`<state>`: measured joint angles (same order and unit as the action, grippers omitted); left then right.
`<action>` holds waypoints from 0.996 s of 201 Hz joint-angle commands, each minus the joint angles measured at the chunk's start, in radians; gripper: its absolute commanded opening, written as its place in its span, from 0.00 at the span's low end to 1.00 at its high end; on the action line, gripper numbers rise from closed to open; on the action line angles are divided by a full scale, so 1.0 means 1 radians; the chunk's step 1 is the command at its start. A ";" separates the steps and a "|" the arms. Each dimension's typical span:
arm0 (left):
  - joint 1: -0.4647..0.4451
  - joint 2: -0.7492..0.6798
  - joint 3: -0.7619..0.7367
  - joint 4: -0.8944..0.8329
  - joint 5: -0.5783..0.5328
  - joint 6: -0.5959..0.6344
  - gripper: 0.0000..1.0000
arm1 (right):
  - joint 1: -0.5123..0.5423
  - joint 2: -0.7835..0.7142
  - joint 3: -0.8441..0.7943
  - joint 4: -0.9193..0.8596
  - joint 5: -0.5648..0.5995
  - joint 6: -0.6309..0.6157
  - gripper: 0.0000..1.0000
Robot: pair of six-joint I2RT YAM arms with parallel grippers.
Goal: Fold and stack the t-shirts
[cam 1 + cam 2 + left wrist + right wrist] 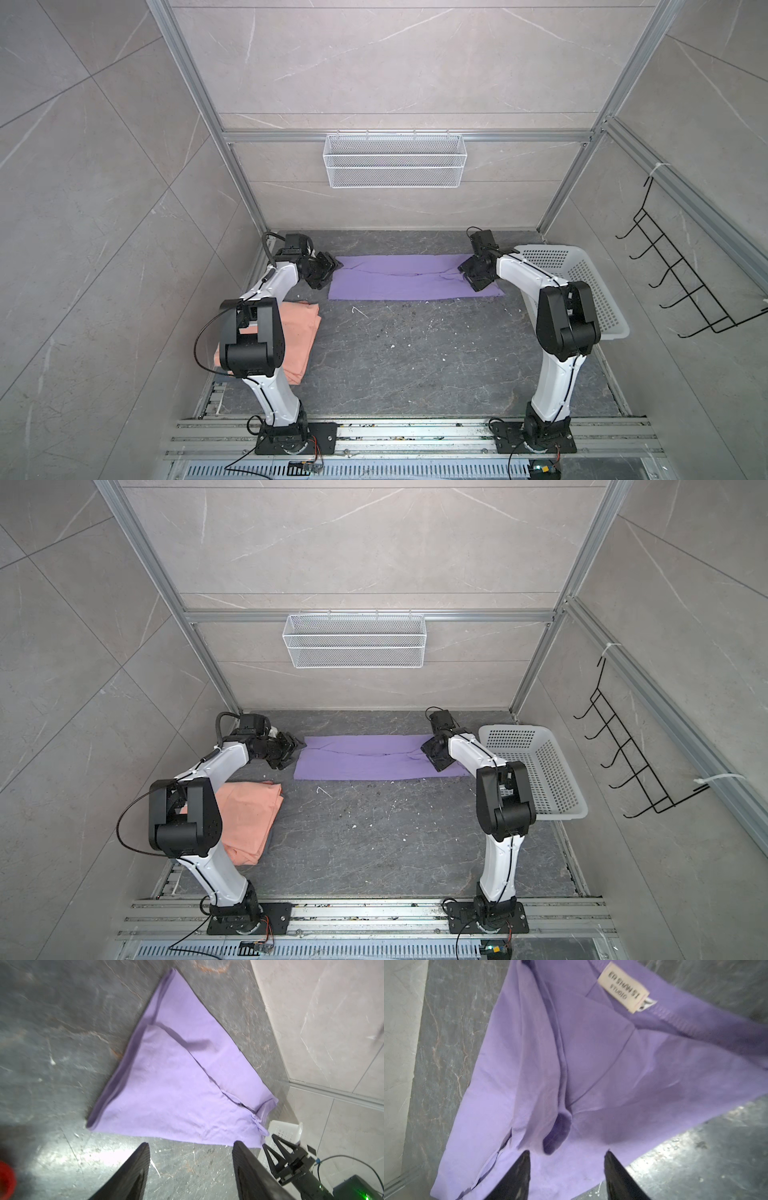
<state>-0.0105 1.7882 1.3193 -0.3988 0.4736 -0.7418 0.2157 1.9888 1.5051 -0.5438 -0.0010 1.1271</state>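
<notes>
A lavender t-shirt (415, 277) (374, 759) lies folded into a long flat strip across the back of the dark table. My left gripper (332, 269) (296, 748) hovers open just off its left end; in the left wrist view its jaws (191, 1144) stand apart over bare table, short of the cloth edge (176, 1088). My right gripper (464, 274) (426, 751) is open above the right end, the collar end, where a white label (623, 989) shows. Its jaws (568, 1152) hold nothing, with purple cloth (591, 1064) beneath them. A salmon-peach t-shirt (301, 332) (249, 816) lies folded at the left, partly hidden by the left arm.
A white perforated basket (582, 282) (540, 766) stands at the right edge behind the right arm. A white wire basket (395, 160) hangs on the back wall. A black hook rack (685, 282) hangs on the right wall. Aluminium rails run along the front.
</notes>
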 commanded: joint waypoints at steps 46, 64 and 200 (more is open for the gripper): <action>-0.005 -0.095 -0.052 0.016 -0.001 -0.010 0.66 | 0.015 0.167 0.144 0.092 0.022 0.035 0.36; -0.005 -0.101 -0.052 0.012 -0.014 -0.012 0.66 | 0.033 0.199 0.234 0.082 0.040 -0.016 0.21; -0.132 0.027 0.169 -0.158 -0.122 0.175 0.67 | 0.140 0.169 0.364 -0.083 0.270 -0.338 0.59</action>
<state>-0.0696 1.7584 1.3388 -0.4801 0.4065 -0.6880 0.3737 2.2688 1.9289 -0.5701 0.1848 0.8093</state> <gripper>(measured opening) 0.664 0.580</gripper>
